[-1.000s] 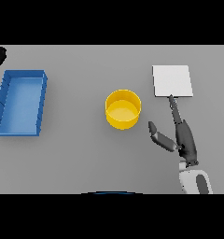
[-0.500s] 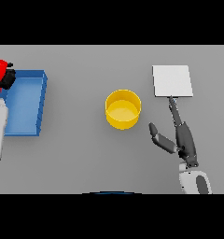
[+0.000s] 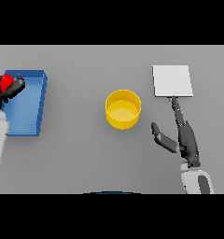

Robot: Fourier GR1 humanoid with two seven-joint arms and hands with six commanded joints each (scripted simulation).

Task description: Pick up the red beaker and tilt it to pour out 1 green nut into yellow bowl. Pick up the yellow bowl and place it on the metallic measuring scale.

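Left hand [image 3: 6,91] curled round red beaker [image 3: 6,81], held over blue tray [image 3: 27,105] at far left. Right hand [image 3: 181,135] relaxed open near metallic scale [image 3: 172,80]. Yellow bowl [image 3: 123,108] at counter centre, well apart; beaker best kept upright until carried above bowl.

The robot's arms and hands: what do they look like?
Each forearm is a smooth white shell with grey parts near the wrist. The right hand and left hand are dark grey to black, with slim jointed fingers and a thumb. No cables or markings show.
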